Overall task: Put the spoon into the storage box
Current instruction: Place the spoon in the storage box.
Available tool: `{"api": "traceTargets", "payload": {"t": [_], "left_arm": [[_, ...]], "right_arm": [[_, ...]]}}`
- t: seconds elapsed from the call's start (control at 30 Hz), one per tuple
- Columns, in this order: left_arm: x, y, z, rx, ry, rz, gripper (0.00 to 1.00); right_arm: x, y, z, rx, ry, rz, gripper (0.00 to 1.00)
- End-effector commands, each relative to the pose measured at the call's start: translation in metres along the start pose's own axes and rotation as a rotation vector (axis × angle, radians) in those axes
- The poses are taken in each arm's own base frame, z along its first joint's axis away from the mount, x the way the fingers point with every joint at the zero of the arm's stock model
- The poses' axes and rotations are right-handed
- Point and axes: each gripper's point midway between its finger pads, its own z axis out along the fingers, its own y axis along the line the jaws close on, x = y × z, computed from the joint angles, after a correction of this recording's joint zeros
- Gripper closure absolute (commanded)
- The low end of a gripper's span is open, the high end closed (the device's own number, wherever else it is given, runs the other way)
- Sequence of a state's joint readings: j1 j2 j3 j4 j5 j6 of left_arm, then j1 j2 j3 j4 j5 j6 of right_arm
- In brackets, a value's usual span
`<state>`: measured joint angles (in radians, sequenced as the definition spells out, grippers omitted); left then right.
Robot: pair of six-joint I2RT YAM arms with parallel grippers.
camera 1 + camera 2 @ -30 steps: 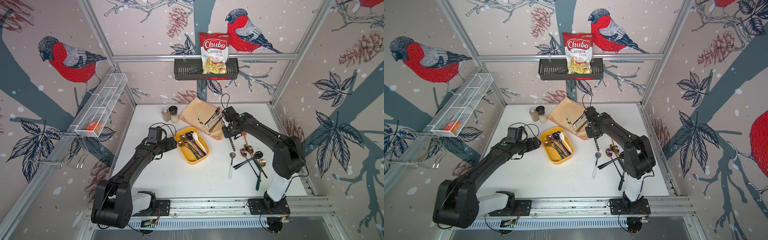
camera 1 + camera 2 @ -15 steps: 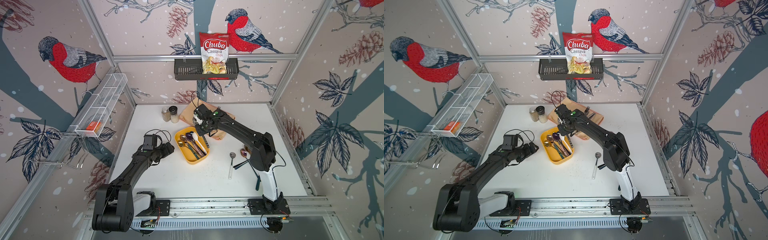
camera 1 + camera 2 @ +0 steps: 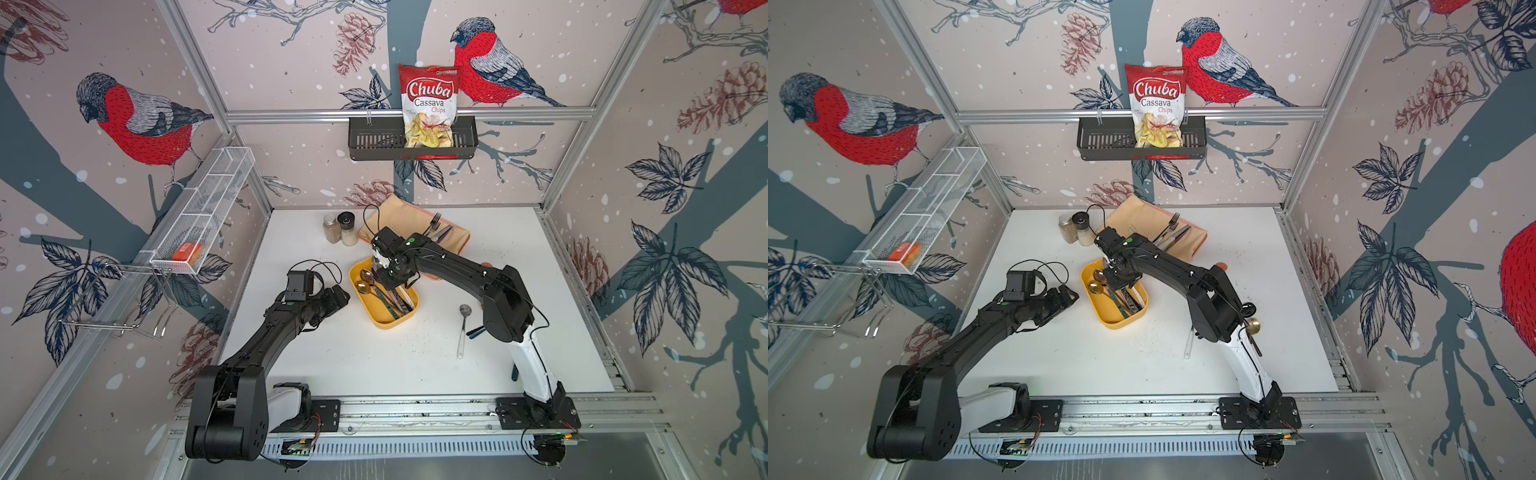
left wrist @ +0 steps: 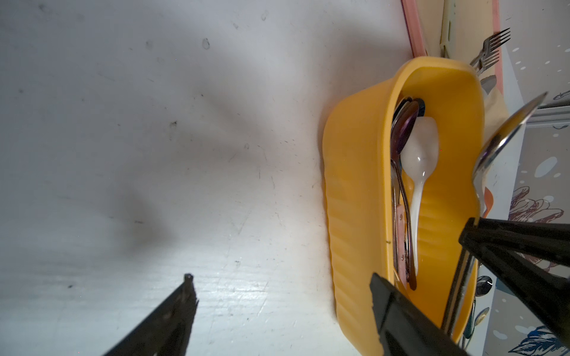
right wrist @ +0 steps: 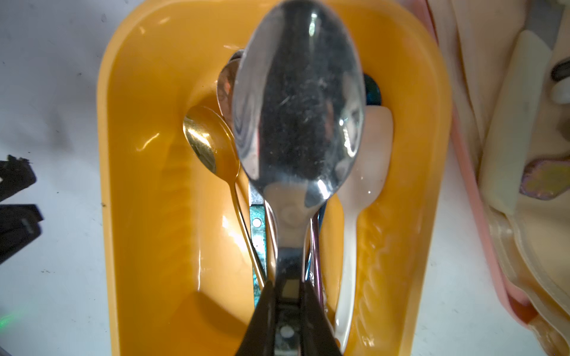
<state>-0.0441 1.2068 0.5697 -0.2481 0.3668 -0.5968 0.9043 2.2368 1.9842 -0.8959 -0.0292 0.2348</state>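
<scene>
The spoon (image 5: 296,117) hides part of the stored spoons (image 5: 206,145); the storage box (image 5: 129,185) is cropped.

The shiny steel spoon (image 5: 296,117) is pinched at its handle by the right fingers (image 5: 262,320) and hangs lengthwise above the box (image 5: 148,215). The box is shallow, yellow and round-cornered. It sits on the table (image 3: 374,365) with other spoons (image 5: 370,160) inside.

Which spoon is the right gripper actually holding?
The large silver spoon, pinched by its handle in the right gripper over the storage box; the gold spoon and white spoon lie loose inside it.
</scene>
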Motion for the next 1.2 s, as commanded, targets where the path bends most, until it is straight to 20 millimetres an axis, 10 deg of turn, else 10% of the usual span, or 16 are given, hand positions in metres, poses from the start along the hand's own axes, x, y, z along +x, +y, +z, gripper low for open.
{"api": "traceTargets", "payload": {"t": [0.0, 0.5, 0.87, 1.17], "left_arm": [[-0.006, -0.005, -0.001, 0.021, -0.019, 0.017, 0.10], [-0.019, -0.016, -0.012, 0.017, -0.044, 0.066, 0.11], [-0.028, -0.042, -0.019, -0.042, -0.066, 0.210, 0.11], [-0.036, -0.074, -0.024, -0.012, -0.093, 0.306, 0.11]], "right_arm": [[0.005, 0.004, 0.008, -0.019, 0.020, 0.007, 0.92], [0.019, -0.001, 0.029, 0.009, 0.103, 0.028, 0.84], [0.006, -0.010, 0.004, 0.063, 0.052, 0.036, 0.64], [0.014, -0.117, -0.071, 0.177, -0.057, 0.235, 0.63]]}}
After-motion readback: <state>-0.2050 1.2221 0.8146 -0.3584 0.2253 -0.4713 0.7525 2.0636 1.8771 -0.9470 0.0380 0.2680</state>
